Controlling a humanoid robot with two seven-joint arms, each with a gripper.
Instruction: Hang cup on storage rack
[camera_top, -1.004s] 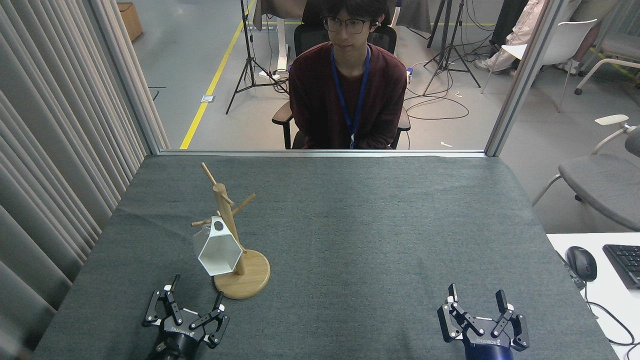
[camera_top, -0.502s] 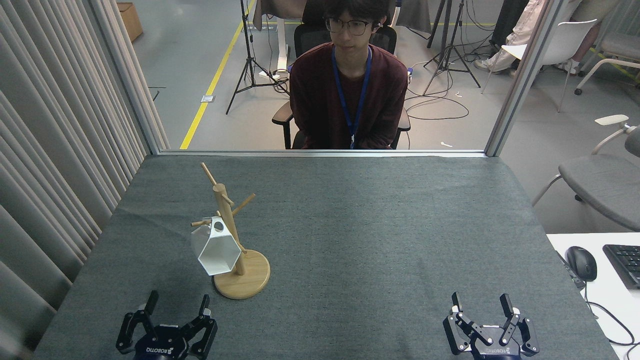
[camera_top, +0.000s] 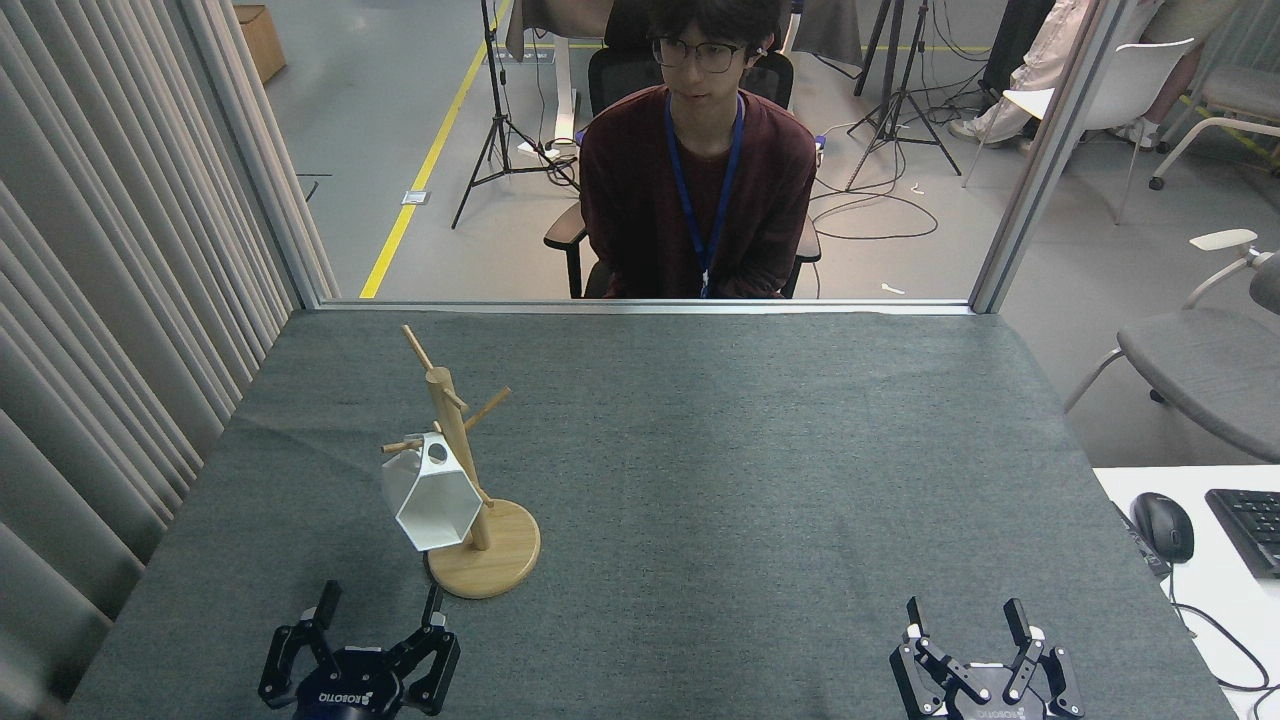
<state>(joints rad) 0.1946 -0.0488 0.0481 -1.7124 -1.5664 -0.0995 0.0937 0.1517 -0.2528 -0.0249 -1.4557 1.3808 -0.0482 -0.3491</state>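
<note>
The cup hangs tilted on a low peg of the rack, which stands on the left of the table; its tab seems hooked over the peg. The left hand sits just nearer than the rack's base, fingers spread, empty. The right hand, far right, is likewise spread and empty.
</note>
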